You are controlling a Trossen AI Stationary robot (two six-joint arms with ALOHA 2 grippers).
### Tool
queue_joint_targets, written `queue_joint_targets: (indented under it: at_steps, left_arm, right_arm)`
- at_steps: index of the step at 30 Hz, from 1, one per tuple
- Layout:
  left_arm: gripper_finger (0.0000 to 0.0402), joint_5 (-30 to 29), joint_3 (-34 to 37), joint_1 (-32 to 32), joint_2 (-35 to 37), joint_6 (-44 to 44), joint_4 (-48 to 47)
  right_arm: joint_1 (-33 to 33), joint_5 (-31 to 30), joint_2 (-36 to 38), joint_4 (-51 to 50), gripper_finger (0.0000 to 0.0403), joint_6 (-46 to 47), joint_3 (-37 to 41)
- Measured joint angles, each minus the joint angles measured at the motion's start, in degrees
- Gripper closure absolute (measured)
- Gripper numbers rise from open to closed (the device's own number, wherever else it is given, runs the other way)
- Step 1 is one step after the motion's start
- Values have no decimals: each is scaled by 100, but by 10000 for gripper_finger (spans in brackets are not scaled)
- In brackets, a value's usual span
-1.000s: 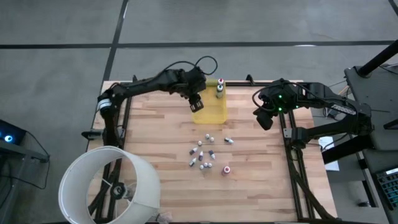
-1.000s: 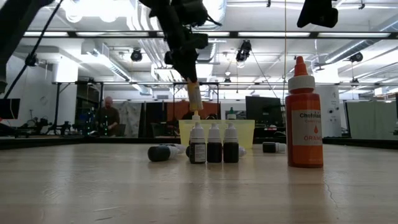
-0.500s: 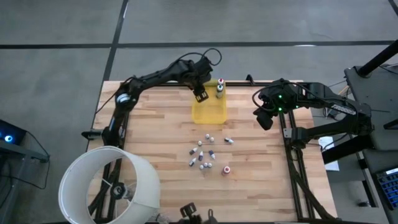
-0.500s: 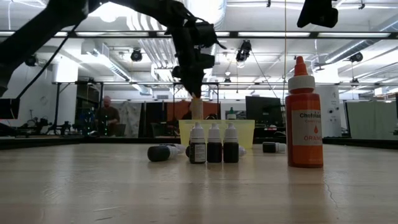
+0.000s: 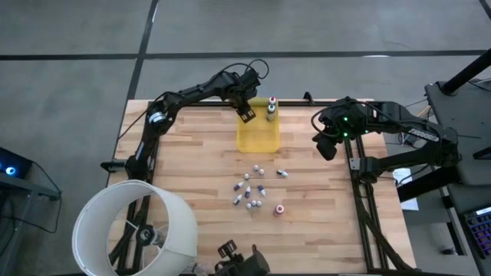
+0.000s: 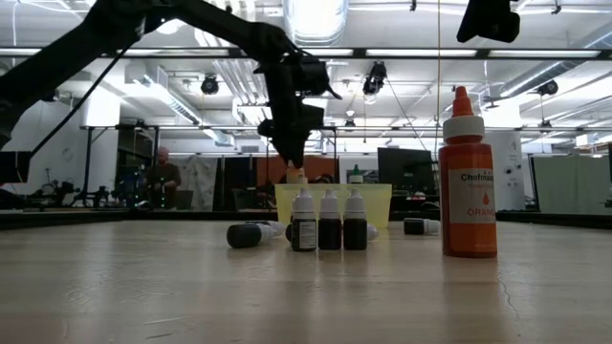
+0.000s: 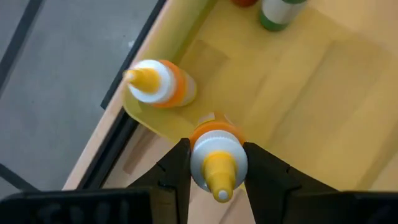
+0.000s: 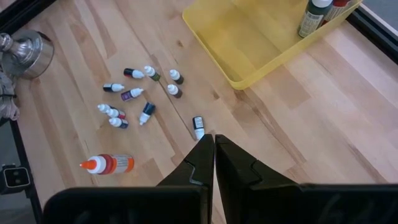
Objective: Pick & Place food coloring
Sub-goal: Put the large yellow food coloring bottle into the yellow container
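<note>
My left gripper (image 5: pixel 247 116) is shut on a food coloring bottle (image 7: pixel 217 159) with a white cap, yellow tip and orange collar, over the far left corner of the yellow tray (image 5: pixel 258 136). A matching bottle (image 7: pixel 158 85) stands in that corner, and two more bottles (image 5: pixel 271 110) stand in the far right corner. Several tiny food coloring bottles (image 5: pixel 250 189) stand or lie on the wood nearer the front. A bigger orange bottle (image 6: pixel 469 182) stands upright there too. My right gripper (image 8: pixel 214 147) hangs shut and empty over the table's right side. My left gripper pinches the bottle's white cap (image 7: pixel 200 163) between its two fingers (image 7: pixel 176 167), one on either side. The fingers come from above, slanting down. The bottle hangs roughly upright below them (image 6: pixel 296 175), tip up, its lower end near the tray's rim; whether it touches the tray, I cannot tell.
A white lampshade-like ring (image 5: pixel 134 230) overhangs the near left corner. Dark frame rails run along the table's left (image 5: pixel 146 149) and right (image 5: pixel 360 192) sides. Bare wood (image 5: pixel 192 161) lies left of the tray and the bottle cluster.
My left gripper has carried the bottle toward the table's far edge and downward, from over the tray's near left part to its far left corner. The bottle stays held between the fingers and now hangs lower, close to the tray's rim.
</note>
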State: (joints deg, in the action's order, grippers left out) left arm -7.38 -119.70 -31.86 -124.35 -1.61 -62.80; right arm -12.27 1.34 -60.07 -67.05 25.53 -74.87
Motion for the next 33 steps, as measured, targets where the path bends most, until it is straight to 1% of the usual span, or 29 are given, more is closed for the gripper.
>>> queue_joint_targets:
  at_steps: [8,18,33]
  left_arm:
    - [305,79,1,-91,-9,-4,150]
    - [305,96,449,-91,-9,4,502]
    - [305,149,622,-91,-11,9,692]
  right_arm:
    - [0,0,0,0,394,-1,0]
    - [0,-2,0,0,394,-1,0]
    - [0,-2,0,4,394,-1,0]
